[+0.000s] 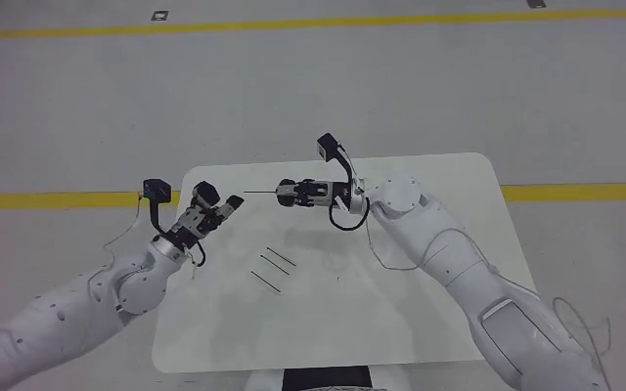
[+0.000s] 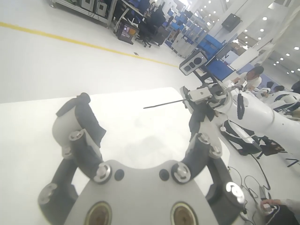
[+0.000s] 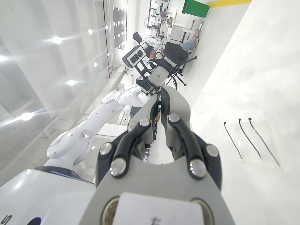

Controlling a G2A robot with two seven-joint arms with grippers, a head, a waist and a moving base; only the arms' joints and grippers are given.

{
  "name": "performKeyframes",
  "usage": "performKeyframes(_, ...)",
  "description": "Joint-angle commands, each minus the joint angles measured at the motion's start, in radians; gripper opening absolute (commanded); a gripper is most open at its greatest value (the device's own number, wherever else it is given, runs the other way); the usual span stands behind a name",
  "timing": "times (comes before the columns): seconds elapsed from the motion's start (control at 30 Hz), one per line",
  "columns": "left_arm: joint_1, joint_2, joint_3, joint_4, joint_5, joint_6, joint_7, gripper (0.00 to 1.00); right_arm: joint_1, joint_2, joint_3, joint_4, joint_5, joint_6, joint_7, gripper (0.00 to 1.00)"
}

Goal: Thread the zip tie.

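Observation:
A thin black zip tie point(image 1: 260, 193) is held level above the white table point(image 1: 421, 303), its free end pointing toward my left gripper point(image 1: 219, 208). My right gripper point(image 1: 287, 193) is shut on the tie's other end, above the table's far middle. In the left wrist view the held zip tie point(image 2: 163, 104) sticks out of the right gripper point(image 2: 188, 99), beyond my open left gripper point(image 2: 140, 118), which holds nothing. The right wrist view has my right gripper point(image 3: 160, 95) pressed shut, with the left gripper point(image 3: 174, 54) farther off.
Three spare zip ties point(image 1: 273, 267) lie side by side on the table between the arms, nearer the front; the spare ties point(image 3: 249, 139) lie apart from both grippers. A yellow floor line point(image 1: 548, 193) runs behind the table. A green bin point(image 3: 195, 7) stands far off.

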Motion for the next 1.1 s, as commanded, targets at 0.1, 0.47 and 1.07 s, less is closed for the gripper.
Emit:
performKeyframes(0.1, 0.0, -0.002, -0.011, 0.0, 0.043, 0.0, -0.006, 1.0, 0.0, 0.0, 0.0, 0.0, 0.0, 0.0, 0.0, 0.0)
performKeyframes(0.47, 0.023, -0.014, -0.05, -0.046, -0.263, 0.0, -0.173, 1.0, -0.03, 0.01, 0.029, -0.043, -0.036, 0.011, -0.021, 0.0)
performKeyframes(1.07, 0.078, -0.043, -0.215, -0.043, -0.592, 0.0, -0.49, 1.0, -0.029, 0.01, 0.037, -0.021, -0.002, 0.016, 0.073, 0.0)
